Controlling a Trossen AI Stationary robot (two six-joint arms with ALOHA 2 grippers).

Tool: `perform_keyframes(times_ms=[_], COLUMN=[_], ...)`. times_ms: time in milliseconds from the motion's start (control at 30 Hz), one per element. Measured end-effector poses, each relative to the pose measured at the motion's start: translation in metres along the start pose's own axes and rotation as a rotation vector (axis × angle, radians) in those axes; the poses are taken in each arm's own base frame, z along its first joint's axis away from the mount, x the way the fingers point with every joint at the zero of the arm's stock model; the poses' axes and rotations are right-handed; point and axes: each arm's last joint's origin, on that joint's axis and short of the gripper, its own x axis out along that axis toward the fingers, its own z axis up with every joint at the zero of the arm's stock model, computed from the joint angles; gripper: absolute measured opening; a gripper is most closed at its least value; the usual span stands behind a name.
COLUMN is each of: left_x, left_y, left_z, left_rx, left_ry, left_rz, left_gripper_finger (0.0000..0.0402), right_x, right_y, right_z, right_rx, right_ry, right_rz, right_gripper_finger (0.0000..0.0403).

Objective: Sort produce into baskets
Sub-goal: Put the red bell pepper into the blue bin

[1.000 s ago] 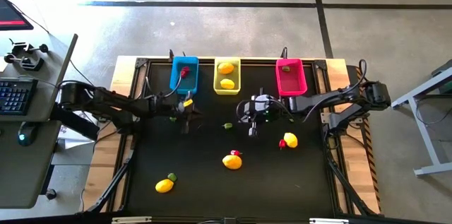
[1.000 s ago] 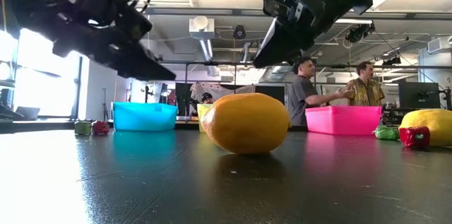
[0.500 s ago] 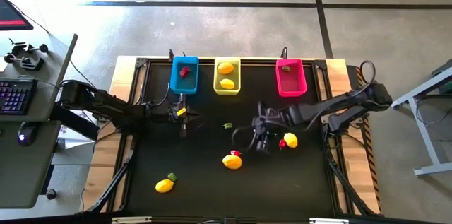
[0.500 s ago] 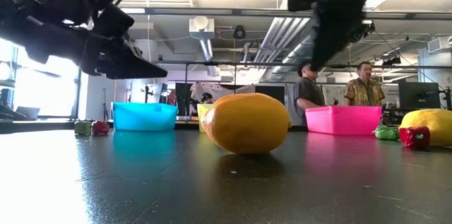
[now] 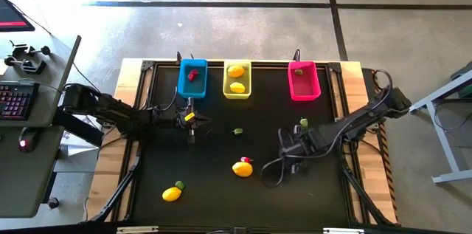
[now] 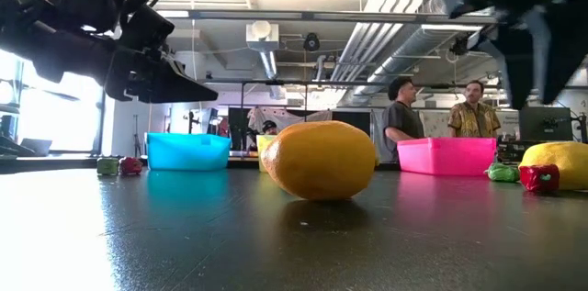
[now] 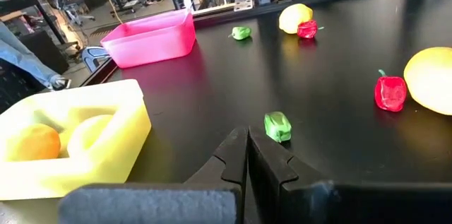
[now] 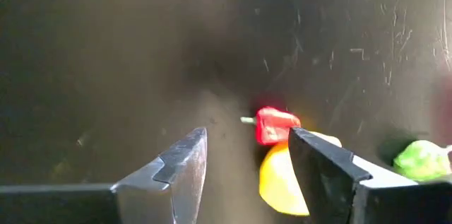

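Three baskets stand in a row at the far edge. The blue one (image 5: 192, 79) holds a red piece, the yellow one (image 5: 237, 80) two lemons, the pink one (image 5: 303, 82) a green piece. My right gripper (image 5: 293, 148) hangs open over the table's right half, fingers pointing down. A small red piece (image 8: 277, 125) and a lemon (image 8: 288, 180) lie below it, just ahead of the gap between its fingers, and a green piece (image 8: 421, 159) lies beside them. My left gripper (image 5: 191, 121) hovers shut and empty in front of the blue basket.
Loose on the black table are a green piece (image 5: 237, 131) in the middle, a lemon with a red piece (image 5: 243, 167) nearer the front, and a lemon with a green piece (image 5: 172, 193) at the front left. People stand in the room beyond the far edge.
My right gripper has swung from in front of the pink basket toward the near edge and the right, and now hangs over the lemon and red piece there. My left gripper has drawn back a little from the blue basket toward the near edge.
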Motion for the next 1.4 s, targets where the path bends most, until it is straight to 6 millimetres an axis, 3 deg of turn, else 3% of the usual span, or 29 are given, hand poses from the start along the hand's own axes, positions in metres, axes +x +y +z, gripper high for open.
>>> perform_keyframes(times_ms=[233, 567, 967, 1400], left_x=[0.0, 0.0, 0.0, 0.0], left_y=[0.0, 0.0, 0.0, 0.0], left_z=[0.0, 0.0, -0.001, -0.001], left_rx=[0.013, 0.017, 0.016, 0.016], left_ry=[0.001, 0.004, 0.01, 0.011], left_rz=[0.0, 0.002, 0.003, 0.003], left_gripper_finger=[0.0, 0.0, 0.0, 0.0], right_x=[0.008, 0.052, 0.058, 0.057], right_y=[0.001, 0.012, 0.013, 0.011], right_z=[-0.001, 0.006, 0.006, 0.007], right_rx=[-0.13, -0.232, -0.237, -0.19], right_ry=[0.016, 0.182, 0.206, 0.186], right_rz=[-0.064, -0.091, -0.127, -0.156], right_gripper_finger=[0.0193, 0.0189, 0.008, 0.0021])
